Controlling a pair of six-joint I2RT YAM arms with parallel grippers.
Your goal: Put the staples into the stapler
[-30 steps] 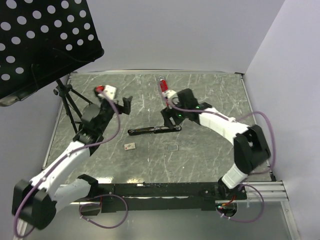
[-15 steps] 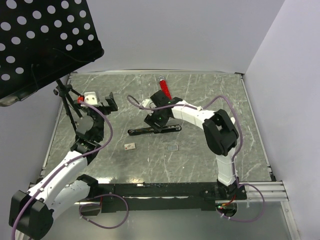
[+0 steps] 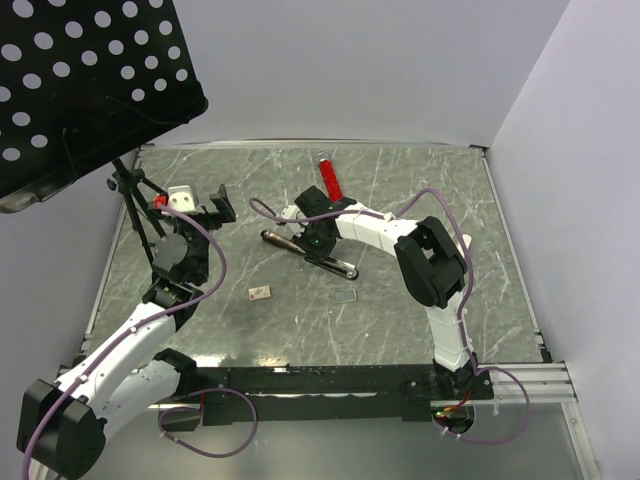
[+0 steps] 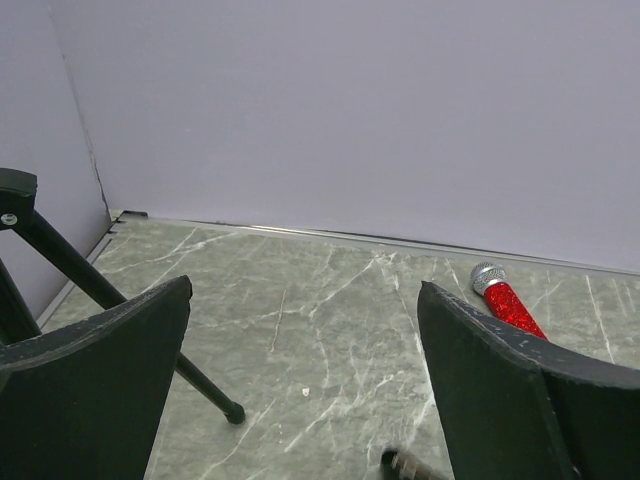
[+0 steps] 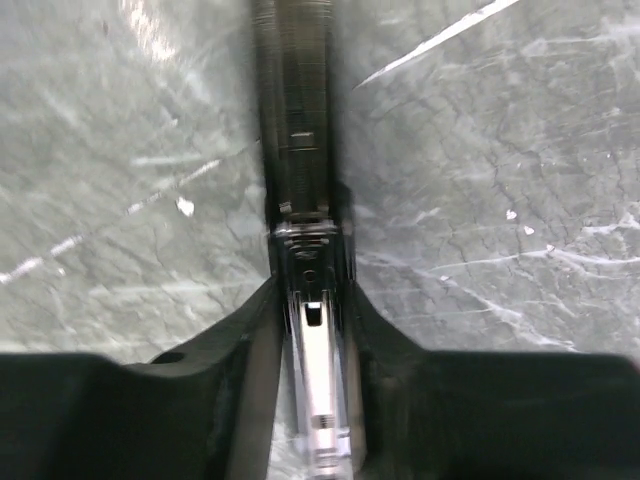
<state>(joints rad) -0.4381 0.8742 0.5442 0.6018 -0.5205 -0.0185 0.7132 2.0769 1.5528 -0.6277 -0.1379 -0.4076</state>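
Right gripper [image 5: 312, 310] is seen clamped on the opened-out stapler [image 3: 283, 243] — turning it on the table is judged the step in hand; the staples [image 3: 345, 297], lying near it on the table [image 3: 430, 190], must next be fetched.

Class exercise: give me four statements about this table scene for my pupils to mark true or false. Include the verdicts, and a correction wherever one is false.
1. The right pincer has a finger on each side of the stapler. True.
2. The left pincer grips the staples. False: it is open and empty; the staples lie on the table, apart from the stapler.
3. The red tube lies on the far side of the stapler. True.
4. The beige box rests on top of the stapler. False: it lies on the table by itself, on the side nearer the arms' bases.
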